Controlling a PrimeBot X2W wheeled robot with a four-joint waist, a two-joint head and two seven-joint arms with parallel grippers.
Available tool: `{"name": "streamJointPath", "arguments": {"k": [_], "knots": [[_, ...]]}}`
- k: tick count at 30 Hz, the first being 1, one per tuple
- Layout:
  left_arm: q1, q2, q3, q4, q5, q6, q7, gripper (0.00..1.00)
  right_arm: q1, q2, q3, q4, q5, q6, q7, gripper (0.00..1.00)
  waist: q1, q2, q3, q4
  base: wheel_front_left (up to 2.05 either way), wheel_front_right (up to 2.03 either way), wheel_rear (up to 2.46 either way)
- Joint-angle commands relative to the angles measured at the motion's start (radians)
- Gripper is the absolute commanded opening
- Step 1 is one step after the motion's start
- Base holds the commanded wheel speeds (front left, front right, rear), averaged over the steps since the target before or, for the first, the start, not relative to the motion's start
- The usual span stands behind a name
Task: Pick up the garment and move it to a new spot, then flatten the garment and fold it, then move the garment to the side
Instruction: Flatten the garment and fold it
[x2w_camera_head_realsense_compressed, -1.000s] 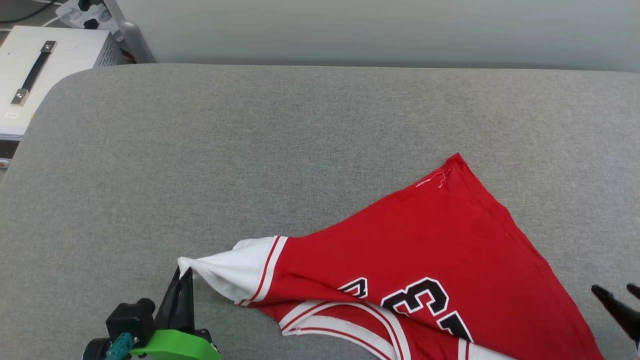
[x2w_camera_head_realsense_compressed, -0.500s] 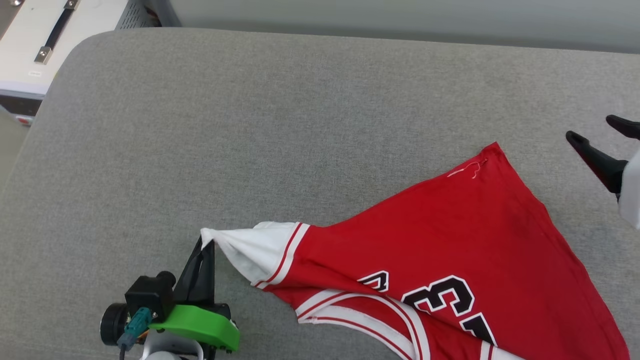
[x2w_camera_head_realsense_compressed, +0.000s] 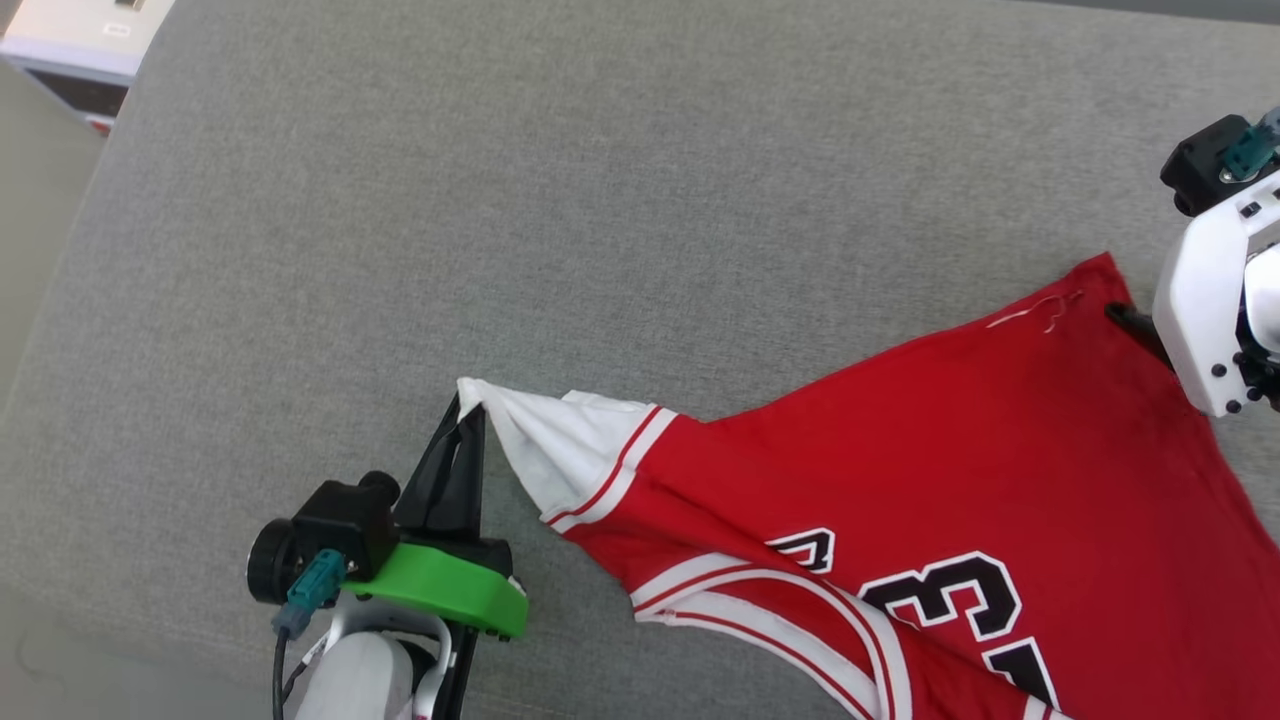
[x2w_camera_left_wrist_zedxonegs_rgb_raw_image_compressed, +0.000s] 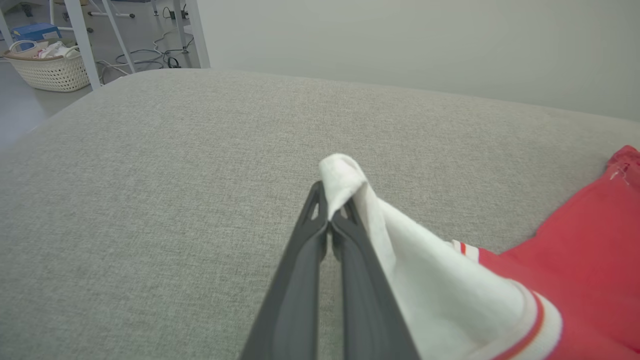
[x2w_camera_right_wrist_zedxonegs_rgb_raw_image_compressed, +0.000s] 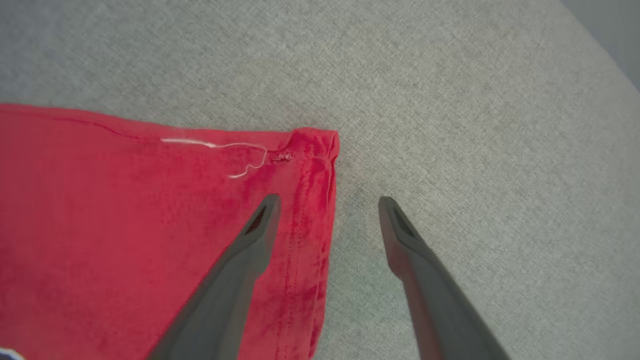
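Print on garment: bold black numerals with white edging ran across the red garment (x2w_camera_head_realsense_compressed: 950, 440), seen from the head camera.
Clear digit: a "3" (x2w_camera_head_realsense_compressed: 945, 598) read plainly, tilted with the cloth, near the lower edge of that view.
Character to its left: a partial character (x2w_camera_head_realsense_compressed: 805, 548), half swallowed by a fold beside the striped trim (x2w_camera_head_realsense_compressed: 750, 590), not readable.
Character to its right: a second partial character (x2w_camera_head_realsense_compressed: 1020, 668), cut off by a fold, not readable either.
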Motion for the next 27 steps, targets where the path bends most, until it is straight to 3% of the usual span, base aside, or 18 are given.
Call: {"name": "streamJointPath", "arguments": {"k": [1,13,14,15,27], "knots": [[-0.022,-0.004,-0.007,-0.005,-0.012,0.009,-0.006,0.00,-0.022,0.004,0.012,0.030,-0.004,-0.001,-0.012,1.00,-0.0001,0.0000,0.040,0.035,0.00,0.00,0.00],[-0.053,-0.005,-0.049,-0.013,-0.038,0.037,-0.006,0.00,-0.047,-0.004,0.204,0.174,0.068,-0.001,-0.037,1.00,-0.0001,0.0000,0.078,0.052,0.00,0.00,0.00],[-0.052,-0.005,-0.048,-0.011,-0.038,0.037,-0.006,0.00,-0.051,-0.009,0.217,0.173,0.074,-0.001,-0.040,0.40,-0.0001,0.0000,0.076,0.050,0.00,0.00,0.00],[-0.052,-0.005,-0.046,-0.009,-0.037,0.038,-0.006,0.00,-0.059,-0.016,0.228,0.170,0.077,-0.001,-0.053,0.00,-0.0001,0.0000,0.072,0.047,0.00,0.00,0.00],[-0.015,-0.002,-0.003,0.000,0.007,0.028,-0.006,0.00,-0.101,-0.005,0.192,0.174,0.136,-0.001,-0.284,0.00,-0.0001,0.0000,-0.053,-0.008,0.00,0.00,0.00]]}}
